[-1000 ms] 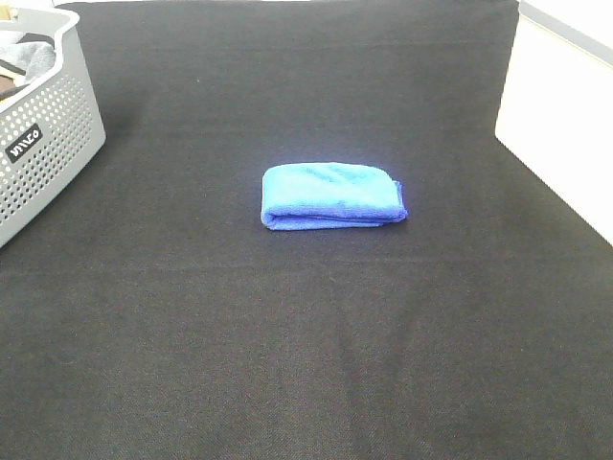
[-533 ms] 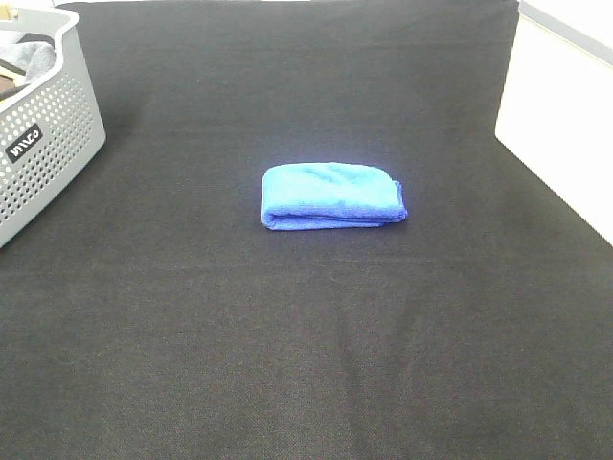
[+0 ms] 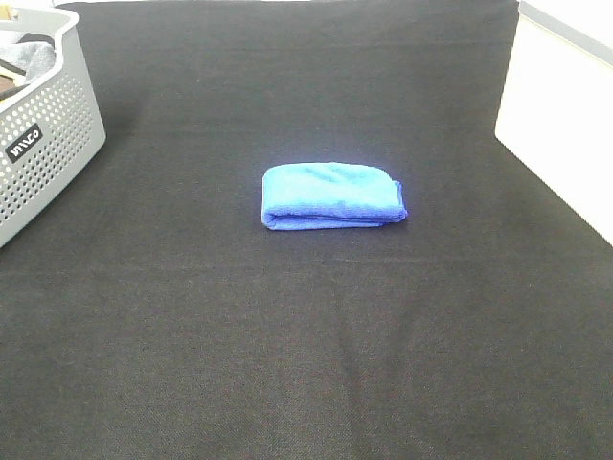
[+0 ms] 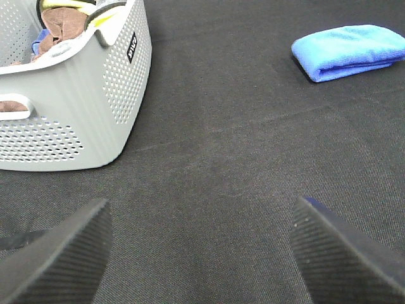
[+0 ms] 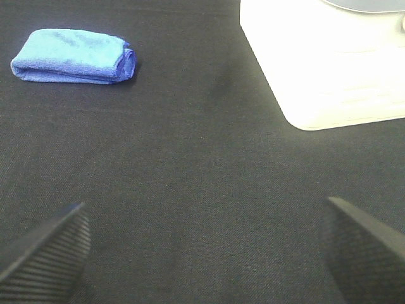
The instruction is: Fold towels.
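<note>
Lab bench: black cloth-covered table (image 3: 287,364)

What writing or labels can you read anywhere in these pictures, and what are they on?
One small black label with white letters sits on the side of the grey perforated basket. From the high camera it appears upside down and is too small to read with confidence; at the left wrist camera it is turned sideways and blurred.
The folded blue towel, the black table cover and the white surface carry no text.
</note>
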`<state>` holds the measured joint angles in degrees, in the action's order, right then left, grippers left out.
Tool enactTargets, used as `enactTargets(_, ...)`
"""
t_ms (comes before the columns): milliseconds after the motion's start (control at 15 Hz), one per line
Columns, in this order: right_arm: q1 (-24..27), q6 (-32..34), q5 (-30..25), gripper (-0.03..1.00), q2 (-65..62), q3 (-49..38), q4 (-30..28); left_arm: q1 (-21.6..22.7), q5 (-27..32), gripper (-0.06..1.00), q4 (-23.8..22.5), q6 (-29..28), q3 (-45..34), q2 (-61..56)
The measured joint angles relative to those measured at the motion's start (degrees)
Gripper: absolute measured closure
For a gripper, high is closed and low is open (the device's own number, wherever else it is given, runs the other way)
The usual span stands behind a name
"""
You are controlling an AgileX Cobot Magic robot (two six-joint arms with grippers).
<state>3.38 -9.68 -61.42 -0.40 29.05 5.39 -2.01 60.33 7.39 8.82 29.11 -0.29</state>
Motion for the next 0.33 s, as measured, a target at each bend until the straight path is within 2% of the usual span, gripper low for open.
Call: enactTargets(333, 0.0, 0.0, 0.0, 0.05, 0.0, 0.0, 0.0, 0.0, 0.0, 0.2, 0.0, 0.0, 0.0, 0.0)
